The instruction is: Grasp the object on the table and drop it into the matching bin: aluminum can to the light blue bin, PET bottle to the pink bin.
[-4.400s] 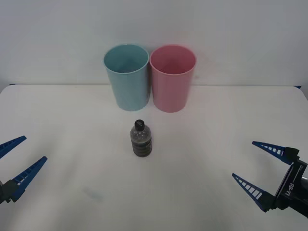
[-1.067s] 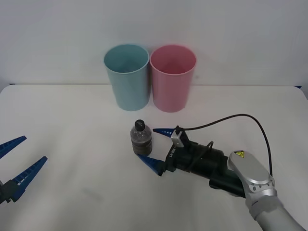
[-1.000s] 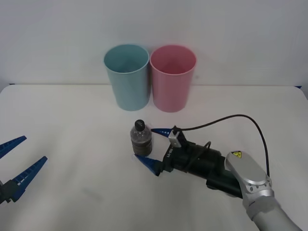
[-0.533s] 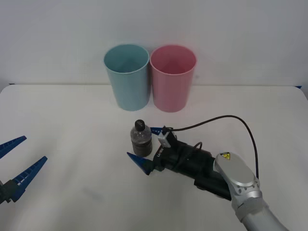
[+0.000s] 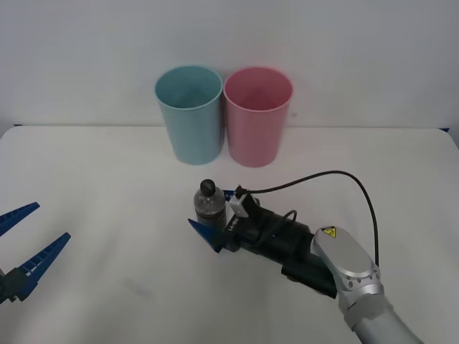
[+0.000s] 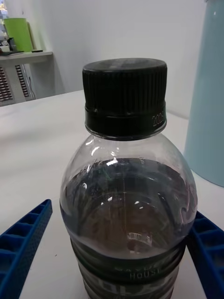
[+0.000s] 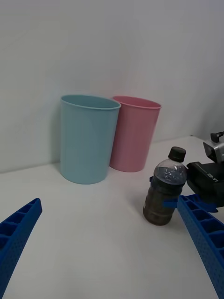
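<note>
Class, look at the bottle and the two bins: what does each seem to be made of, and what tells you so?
Bottle: clear glossy plastic, likely PET; you see through it and highlights glint. Its black cap looks like ridged matte plastic. Pink bin and light blue bin: opaque, smooth, probably moulded plastic, with even colour and a soft sheen.

Blue ribbed fingers tip a black right gripper; its silver wrist bears a yellow warning sticker and a looping black cable.

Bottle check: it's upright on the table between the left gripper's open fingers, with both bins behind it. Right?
Not quite. The bottle stands between the right gripper's open fingers, as the front view shows; the left gripper sits open at the table's near left. The rest holds.
</note>
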`<action>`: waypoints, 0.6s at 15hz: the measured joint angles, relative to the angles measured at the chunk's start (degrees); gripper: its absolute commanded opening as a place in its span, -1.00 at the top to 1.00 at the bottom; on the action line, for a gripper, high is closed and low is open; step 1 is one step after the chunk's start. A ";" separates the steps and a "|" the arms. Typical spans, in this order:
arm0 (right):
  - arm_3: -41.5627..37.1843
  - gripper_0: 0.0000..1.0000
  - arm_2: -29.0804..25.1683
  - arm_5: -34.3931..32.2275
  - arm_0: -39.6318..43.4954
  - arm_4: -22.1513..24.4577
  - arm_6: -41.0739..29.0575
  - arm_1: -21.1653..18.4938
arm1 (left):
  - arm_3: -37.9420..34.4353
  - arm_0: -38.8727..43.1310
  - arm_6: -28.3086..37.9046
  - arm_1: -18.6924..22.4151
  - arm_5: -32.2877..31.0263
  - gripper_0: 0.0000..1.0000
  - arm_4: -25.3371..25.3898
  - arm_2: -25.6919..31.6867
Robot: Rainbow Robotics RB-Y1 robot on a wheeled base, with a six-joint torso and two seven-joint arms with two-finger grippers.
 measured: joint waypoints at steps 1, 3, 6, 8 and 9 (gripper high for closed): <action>0.00 1.00 -0.01 0.21 0.01 0.04 0.11 -0.14 | 0.00 0.00 0.00 0.00 0.00 -1.00 0.00 0.00; 0.00 1.00 -0.08 0.36 0.07 0.05 0.13 -0.21 | 0.00 0.00 0.00 0.00 0.00 -1.00 0.00 0.00; 0.00 1.00 -0.08 0.16 0.17 0.05 0.29 -0.22 | 0.00 0.00 0.00 0.00 0.00 -1.00 0.00 0.00; 0.00 1.00 -0.04 0.14 0.33 0.04 0.49 -0.22 | 0.00 0.00 0.00 0.00 0.00 -1.00 0.00 0.00; 0.00 1.00 -0.06 0.08 0.49 -0.03 0.58 -0.25 | 0.00 0.00 0.00 0.00 0.00 -1.00 0.00 0.00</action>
